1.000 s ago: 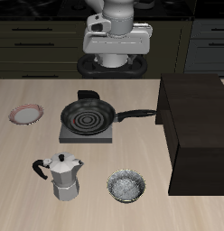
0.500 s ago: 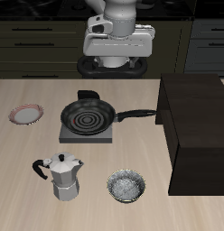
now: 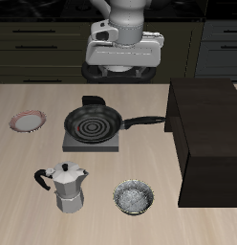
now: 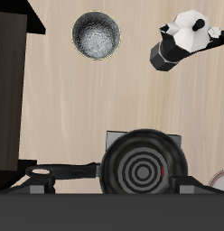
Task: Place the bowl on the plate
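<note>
Sitting upright, mouth up: bowl [image 3: 134, 198] nr front edge; plate [image 3: 28, 121] flat; claw [image 3: 123, 69] state unclear.

Exterior high front view – wrist downward – both show pan [image 3: 92, 122].

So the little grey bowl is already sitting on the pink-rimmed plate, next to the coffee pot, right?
Not quite. The bowl is next to the coffee pot, but it sits on the bare table, not on the plate. The exterior view shows the plate empty, farther back, left of the frying pan.
</note>
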